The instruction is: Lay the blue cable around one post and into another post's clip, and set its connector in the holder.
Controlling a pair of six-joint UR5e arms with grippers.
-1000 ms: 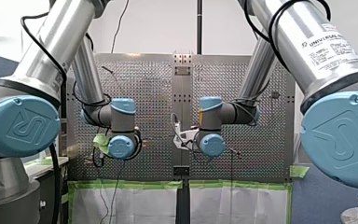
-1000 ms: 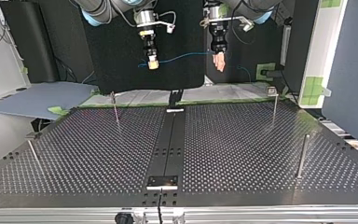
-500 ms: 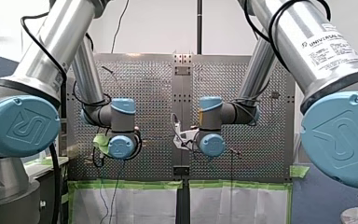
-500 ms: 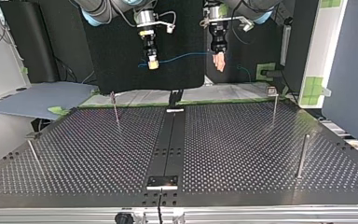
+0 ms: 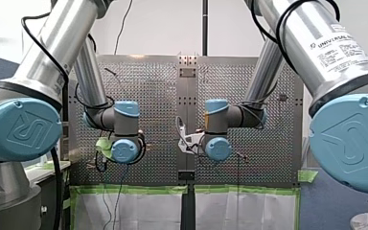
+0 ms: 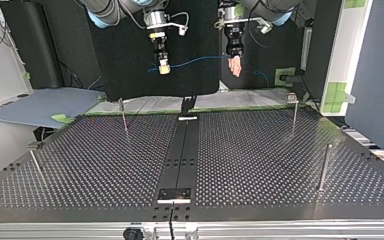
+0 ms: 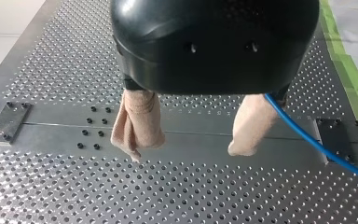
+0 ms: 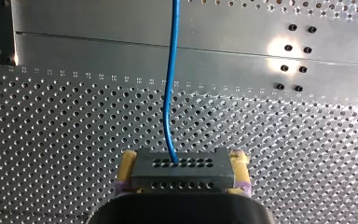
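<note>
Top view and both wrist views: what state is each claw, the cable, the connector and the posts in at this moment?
Blue cable: in the air, strung between both claws, not yet routed.
Connector: held off the table between yellow pads.
Right claw: shut on the connector.
Left claw: open, beige pads apart, cable running beside one pad.
Posts: upright, bare.

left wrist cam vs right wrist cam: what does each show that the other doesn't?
Only the left wrist view: my left gripper, beige fingers apart with nothing between them, the blue cable passing beside one finger, green tape beyond the table. Only the right wrist view: my right gripper, yellow pads shut on the grey connector, the cable running out of it ahead. Both: the blue cable and the perforated table.
</note>
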